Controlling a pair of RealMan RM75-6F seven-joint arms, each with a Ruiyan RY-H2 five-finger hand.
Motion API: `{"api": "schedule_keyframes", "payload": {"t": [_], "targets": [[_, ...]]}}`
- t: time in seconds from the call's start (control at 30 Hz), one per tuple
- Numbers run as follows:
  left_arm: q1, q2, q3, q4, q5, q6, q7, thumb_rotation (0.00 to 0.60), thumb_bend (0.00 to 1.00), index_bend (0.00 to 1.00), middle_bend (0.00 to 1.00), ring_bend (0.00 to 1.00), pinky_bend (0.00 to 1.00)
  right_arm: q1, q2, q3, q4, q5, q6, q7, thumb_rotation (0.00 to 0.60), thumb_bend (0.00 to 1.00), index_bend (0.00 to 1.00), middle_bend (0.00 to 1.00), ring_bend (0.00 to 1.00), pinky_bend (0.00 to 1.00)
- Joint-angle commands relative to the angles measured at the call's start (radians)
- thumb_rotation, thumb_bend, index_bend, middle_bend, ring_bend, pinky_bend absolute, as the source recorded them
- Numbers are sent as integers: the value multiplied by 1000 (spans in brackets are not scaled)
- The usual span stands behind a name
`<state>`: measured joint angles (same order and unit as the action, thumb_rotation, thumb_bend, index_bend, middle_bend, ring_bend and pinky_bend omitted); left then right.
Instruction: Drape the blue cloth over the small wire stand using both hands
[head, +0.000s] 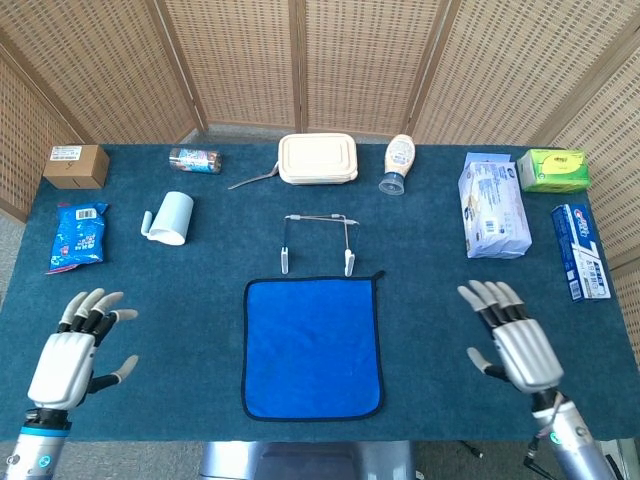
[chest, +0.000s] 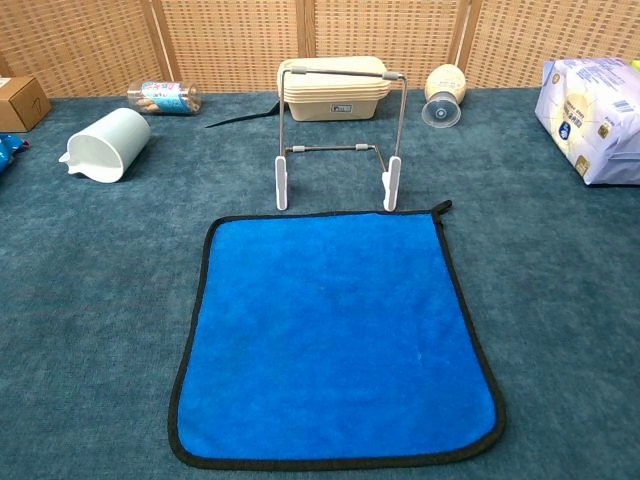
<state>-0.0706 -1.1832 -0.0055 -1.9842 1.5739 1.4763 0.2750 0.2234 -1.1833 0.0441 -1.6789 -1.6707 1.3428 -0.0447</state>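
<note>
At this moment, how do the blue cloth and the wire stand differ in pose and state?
The blue cloth lies flat, spread open on the table; the wire stand stands upright just behind its far edge. The cloth is a solid sheet with a dark border, while the stand is an open metal frame on white feet. Nothing hangs on the stand, and the cloth has not been lifted. Neither is touched by the left hand or the right hand, both open.

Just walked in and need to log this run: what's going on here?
Nothing is being handled yet. The blue cloth lies flat on the table, just in front of the small wire stand, which stands bare. The left hand and right hand hover open on either side of the cloth, touching nothing.
</note>
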Motion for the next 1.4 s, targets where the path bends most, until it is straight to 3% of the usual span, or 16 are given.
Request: {"api": "schedule_keyframes", "payload": {"t": [0.03, 0.17, 0.37, 0.63, 1.4], "targets": [[-11, 4, 0, -15, 12, -12, 5, 600, 356, 314, 191, 117, 19, 63, -44, 8, 43, -42, -56, 30, 600, 223, 65, 59, 0, 0], [-18, 13, 1, -38, 30, -15, 5, 600, 356, 326, 209, 127, 36, 117, -94, 9, 92, -71, -93, 68, 600, 129, 67, 66, 0, 0], [-29, 18, 10, -54, 49, -30, 2, 600, 356, 348, 228, 146, 56, 179, -164, 9, 170, -92, -132, 103, 600, 87, 71, 86, 0, 0], [-41, 12, 23, -61, 60, -55, 18, 600, 356, 354, 240, 148, 56, 261, -289, 8, 330, -118, -160, 132, 600, 95, 95, 86, 0, 0], [-47, 1, 28, -51, 24, -70, 37, 600, 355, 355, 240, 147, 56, 340, -461, -48, 610, -128, -138, 187, 600, 129, 84, 70, 0, 0]]}}
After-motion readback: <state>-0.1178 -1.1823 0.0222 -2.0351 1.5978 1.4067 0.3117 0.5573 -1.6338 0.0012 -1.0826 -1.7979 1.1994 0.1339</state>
